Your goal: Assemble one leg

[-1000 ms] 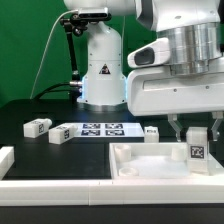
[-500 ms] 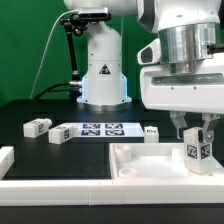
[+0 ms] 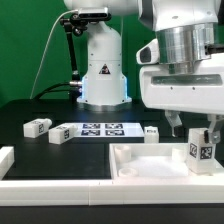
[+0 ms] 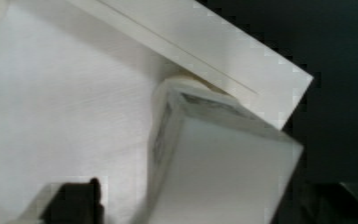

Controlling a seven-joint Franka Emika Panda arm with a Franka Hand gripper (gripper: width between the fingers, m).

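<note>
- The gripper (image 3: 197, 133) hangs under its big white housing on the exterior view's right, with the arm's base well behind; the housing cuts off the top of the picture, so the wrist's turn cannot be read
- The large white recessed piece (image 3: 140, 160) lies along the near edge of the black table (image 3: 25, 110); its near-right corner is where the work is, and its near rim runs out of frame
- The marker board (image 3: 100, 128) lies flat behind it, well apart from the action
- The leg (image 3: 200, 152) stands in that corner of the recessed piece, tag facing the camera and leaning slightly; in the wrist view the leg (image 4: 229, 140) fills the middle as a pale blur against the piece's raised edge
- Judging the step as seating the leg: bring it upright first, keep it square over its socket, then press and twist gently; forcing it while tilted risks jamming
- Loose tagged blocks (image 3: 60, 133) wait near the marker board, untouched
- One dark fingertip (image 4: 78, 200) shows beside the leg with pale surface between; the other fingertip is only faint against the dark side, but the jaws are open and do not clamp the leg, merely flank it
- The socket and the leg's foot are hidden
</note>
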